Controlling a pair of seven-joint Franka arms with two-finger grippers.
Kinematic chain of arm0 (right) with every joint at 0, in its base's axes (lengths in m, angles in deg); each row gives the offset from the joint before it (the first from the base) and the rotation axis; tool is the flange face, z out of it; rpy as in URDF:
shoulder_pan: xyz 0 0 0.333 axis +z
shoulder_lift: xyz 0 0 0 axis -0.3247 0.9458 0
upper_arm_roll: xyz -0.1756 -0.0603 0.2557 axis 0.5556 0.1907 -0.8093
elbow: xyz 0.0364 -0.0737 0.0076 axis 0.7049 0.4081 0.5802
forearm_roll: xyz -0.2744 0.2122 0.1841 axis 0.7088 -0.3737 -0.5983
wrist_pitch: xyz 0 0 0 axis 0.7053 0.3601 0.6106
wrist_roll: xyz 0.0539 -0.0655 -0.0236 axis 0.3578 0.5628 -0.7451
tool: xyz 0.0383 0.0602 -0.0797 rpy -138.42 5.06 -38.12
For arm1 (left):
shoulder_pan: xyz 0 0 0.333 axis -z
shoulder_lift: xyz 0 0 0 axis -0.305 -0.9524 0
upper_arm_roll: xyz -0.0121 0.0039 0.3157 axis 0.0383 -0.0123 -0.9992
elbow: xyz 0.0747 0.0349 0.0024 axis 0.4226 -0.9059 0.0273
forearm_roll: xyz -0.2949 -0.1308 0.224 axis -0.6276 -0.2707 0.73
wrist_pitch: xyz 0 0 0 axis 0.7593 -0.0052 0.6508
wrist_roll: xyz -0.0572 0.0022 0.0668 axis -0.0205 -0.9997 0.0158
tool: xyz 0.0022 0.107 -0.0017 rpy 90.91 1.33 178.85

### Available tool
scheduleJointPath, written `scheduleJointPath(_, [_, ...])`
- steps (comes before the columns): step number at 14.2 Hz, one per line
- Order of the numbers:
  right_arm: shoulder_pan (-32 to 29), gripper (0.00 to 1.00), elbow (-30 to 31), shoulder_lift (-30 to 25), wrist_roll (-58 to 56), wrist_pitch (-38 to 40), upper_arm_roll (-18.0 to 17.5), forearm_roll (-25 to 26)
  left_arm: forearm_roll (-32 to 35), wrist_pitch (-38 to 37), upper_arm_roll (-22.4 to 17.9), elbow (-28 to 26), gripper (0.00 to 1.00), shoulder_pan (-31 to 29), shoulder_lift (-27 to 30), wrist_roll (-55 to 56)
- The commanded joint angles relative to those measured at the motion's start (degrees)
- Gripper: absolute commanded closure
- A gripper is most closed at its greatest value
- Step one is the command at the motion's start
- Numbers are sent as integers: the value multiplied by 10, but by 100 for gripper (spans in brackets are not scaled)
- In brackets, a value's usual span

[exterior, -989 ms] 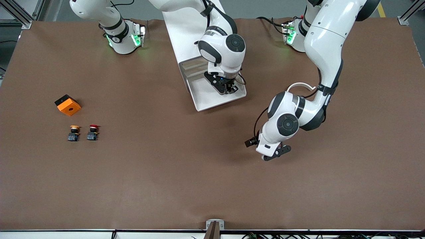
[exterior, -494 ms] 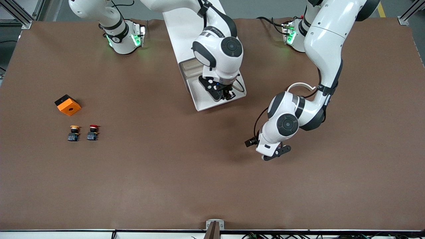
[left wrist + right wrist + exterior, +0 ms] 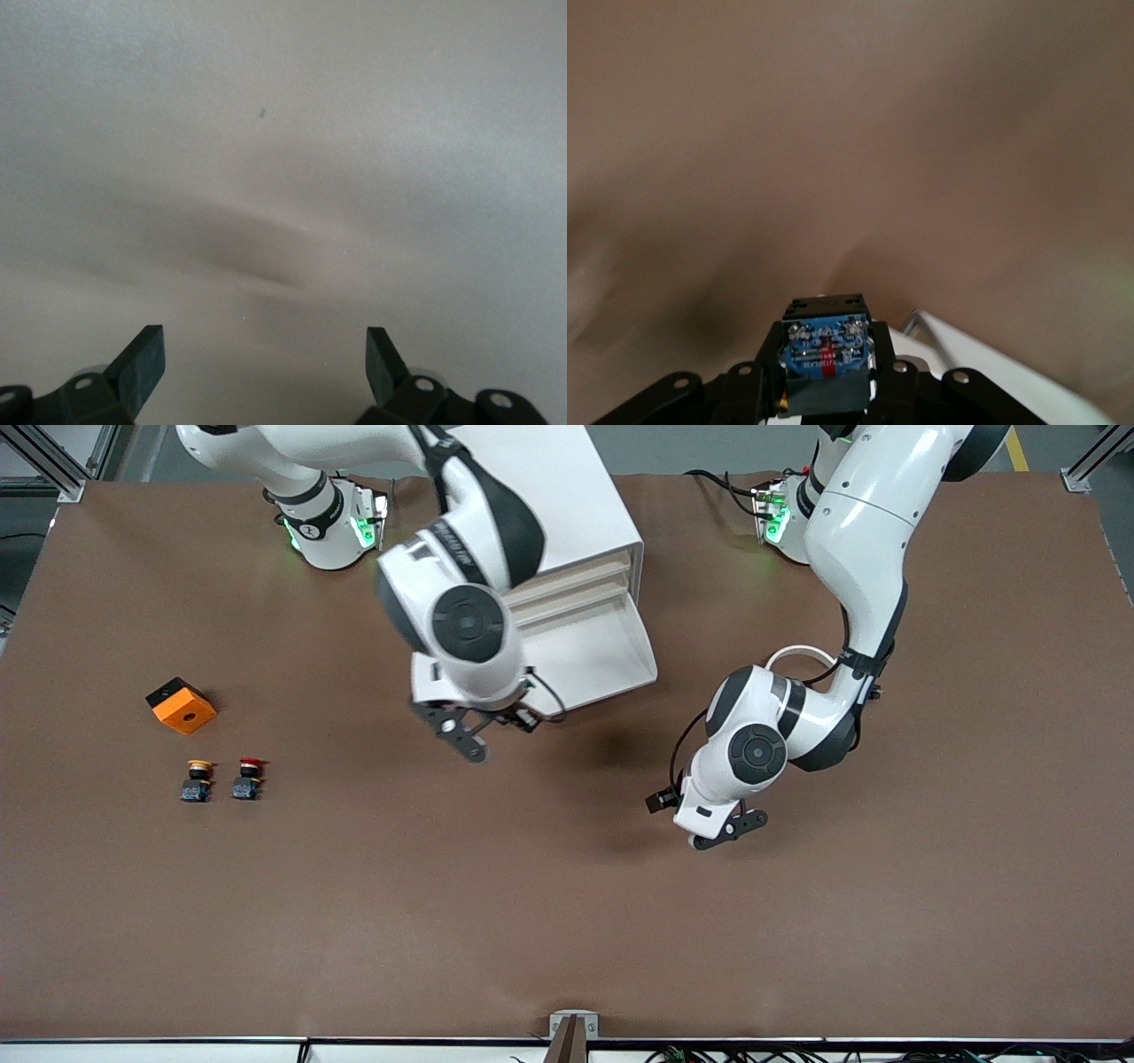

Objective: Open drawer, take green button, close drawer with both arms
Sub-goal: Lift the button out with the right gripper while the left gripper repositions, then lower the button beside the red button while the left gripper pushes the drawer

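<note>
Now my right gripper [image 3: 828, 390] had its fingers clamped on the button [image 3: 826, 356]; left gripper [image 3: 266, 372] waited, fingers wide, empty; I'd carry it level, clear of the open drawer [image 3: 589, 651].

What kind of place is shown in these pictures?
Most likely a robotics lab bench. Two white arms, the left and the right, are mounted on a table under brown covering, with aluminium frame posts at its corners and a small white drawer unit.
</note>
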Motion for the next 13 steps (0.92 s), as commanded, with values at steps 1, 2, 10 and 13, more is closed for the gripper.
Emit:
scheduleJointPath(1, [-47,100,34,-22,-113,-1,-7,4,10,-19,-1,-9,0,31,13,14])
scheduleJointPath(2, [-62,100,42,-22,-144,-5,-8,15,10,-20,-2,-9,0,41,12,22])
scheduleJointPath(10, [-174,100,393,-157,-452,-298,-8,20,10,-46,1,-9,0,83,16,58])
scheduleJointPath(13, [-203,100,493,-185,-544,-399,-7,20,9,-63,16,-11,0,89,29,69])
